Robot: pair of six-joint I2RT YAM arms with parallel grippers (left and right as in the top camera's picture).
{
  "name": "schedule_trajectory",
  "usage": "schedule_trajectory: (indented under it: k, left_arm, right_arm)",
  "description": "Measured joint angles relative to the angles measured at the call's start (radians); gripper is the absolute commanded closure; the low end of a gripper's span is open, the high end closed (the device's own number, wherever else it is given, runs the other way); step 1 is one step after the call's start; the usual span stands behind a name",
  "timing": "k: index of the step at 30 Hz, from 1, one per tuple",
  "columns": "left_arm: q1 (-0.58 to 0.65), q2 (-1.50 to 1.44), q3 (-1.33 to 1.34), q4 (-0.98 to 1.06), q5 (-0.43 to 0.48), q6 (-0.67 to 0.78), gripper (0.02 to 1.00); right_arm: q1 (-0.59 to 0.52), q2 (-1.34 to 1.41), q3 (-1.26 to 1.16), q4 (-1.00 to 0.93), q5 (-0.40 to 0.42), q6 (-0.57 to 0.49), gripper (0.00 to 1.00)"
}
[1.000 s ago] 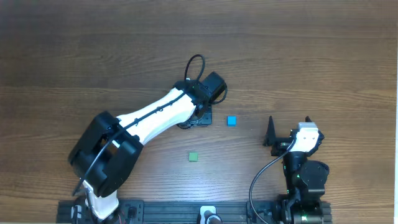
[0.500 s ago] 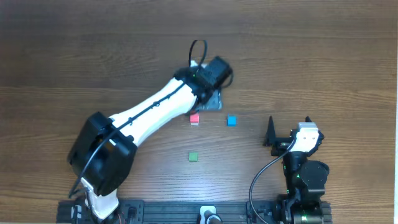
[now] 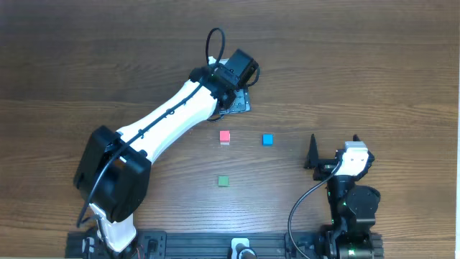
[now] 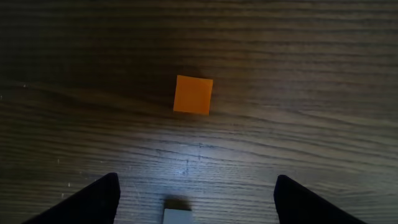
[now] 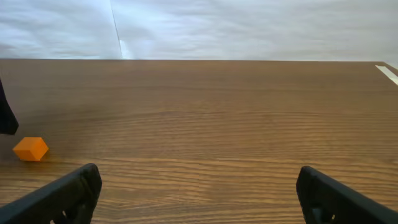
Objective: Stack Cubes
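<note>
A pink-red cube [image 3: 225,137] lies on a white cube on the wooden table with a blue cube [image 3: 268,139] to its right and a green cube [image 3: 223,181] nearer the arm bases. All three sit apart, the pink-red one on the white cube. My left gripper [image 3: 236,103] hangs lifted beyond the pink-red cube. It is open, and in its wrist view another, orange cube [image 4: 193,94] rests on the wood ahead of the left gripper [image 4: 196,205], touching neither finger. My right gripper [image 3: 334,149] is held raised at the right, open and empty [image 5: 199,205]; the orange cube [image 5: 30,149] shows far off at its view's edge.
The brown wooden table [image 3: 374,65] stretches bare around the cubes. A white wall [image 5: 249,28] stands behind its far edge in the right wrist view. The left arm's white link [image 3: 165,129] crosses the left half of the table.
My left gripper was low over the pink-red cube, then rose and drew back up the picture, leaving the cube uncovered on the white cube. The right arm has stayed still.
</note>
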Motion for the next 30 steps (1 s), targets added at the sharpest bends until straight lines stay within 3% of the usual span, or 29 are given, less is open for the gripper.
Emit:
schedule_trajectory:
  k: [30]
  left_arm:
    - [0.059, 0.058, -0.035, 0.202, -0.023, 0.052, 0.233]
  right_arm:
    - [0.0, 0.0, 0.0, 0.0, 0.0, 0.001, 0.007]
